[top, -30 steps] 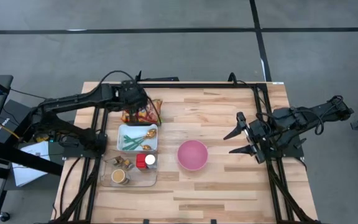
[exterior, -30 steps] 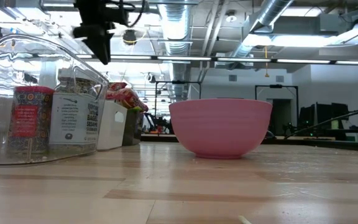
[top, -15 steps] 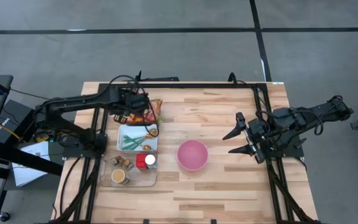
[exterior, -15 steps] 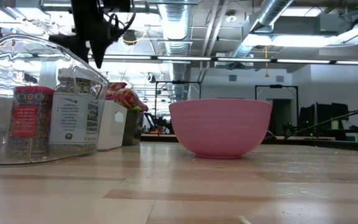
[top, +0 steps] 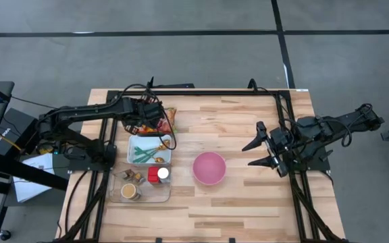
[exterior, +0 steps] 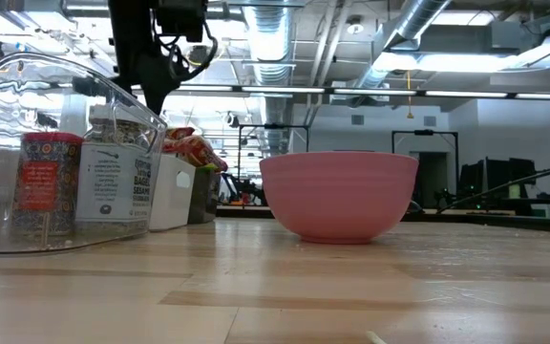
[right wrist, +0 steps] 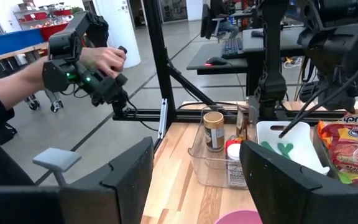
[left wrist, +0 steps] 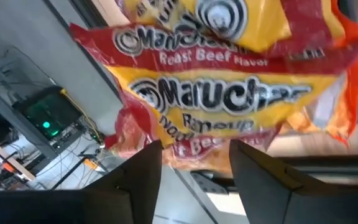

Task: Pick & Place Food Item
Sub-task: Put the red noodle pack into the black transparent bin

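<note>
1. The left gripper [top: 155, 121] hovers over the ramen packets [top: 159, 121] at the far left of the surface [top: 235, 115], just behind the white tray [top: 148, 148]. Its jaws are spread, with the top packet close in front and nothing pinched.
2. The ramen packets look light, crinkly and slippery; the noodle block inside is brittle. I judge a gentle pinch across a packet's edge or narrow side safest.
3. The pink bowl [top: 209, 167] sits mid-surface, well apart from the packets and the likely drop spot.
4. The right gripper [top: 262, 154] waits at the right, jaws spread, holding nothing.
</note>
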`<action>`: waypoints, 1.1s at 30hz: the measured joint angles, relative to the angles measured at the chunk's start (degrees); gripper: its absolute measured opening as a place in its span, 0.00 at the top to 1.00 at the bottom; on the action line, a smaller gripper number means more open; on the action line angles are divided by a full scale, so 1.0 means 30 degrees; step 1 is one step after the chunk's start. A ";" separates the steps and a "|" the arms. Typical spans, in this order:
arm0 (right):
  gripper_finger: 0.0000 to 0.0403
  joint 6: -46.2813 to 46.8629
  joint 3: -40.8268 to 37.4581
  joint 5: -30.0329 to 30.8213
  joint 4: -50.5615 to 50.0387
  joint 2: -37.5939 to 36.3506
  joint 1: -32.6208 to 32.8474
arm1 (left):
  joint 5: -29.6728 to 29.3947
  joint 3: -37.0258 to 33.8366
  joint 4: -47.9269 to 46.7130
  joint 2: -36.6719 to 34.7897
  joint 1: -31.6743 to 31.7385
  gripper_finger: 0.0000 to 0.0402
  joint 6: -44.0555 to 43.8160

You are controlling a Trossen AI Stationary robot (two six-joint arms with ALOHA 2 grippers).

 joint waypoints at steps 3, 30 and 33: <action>0.42 0.0128 0.0000 0.0041 0.0000 -0.0006 0.0000 | 0.0044 -0.0195 0.0381 0.0000 0.0064 0.59 0.0007; 0.42 -0.0083 0.0000 0.0070 -0.0007 0.0001 0.0000 | 0.0087 -0.1165 0.1636 -0.0164 0.0874 0.99 -0.1536; 0.42 -0.0083 0.0000 0.0070 -0.0002 0.0001 0.0000 | 0.0157 -0.1165 0.1522 -0.0724 0.1109 1.00 -0.1635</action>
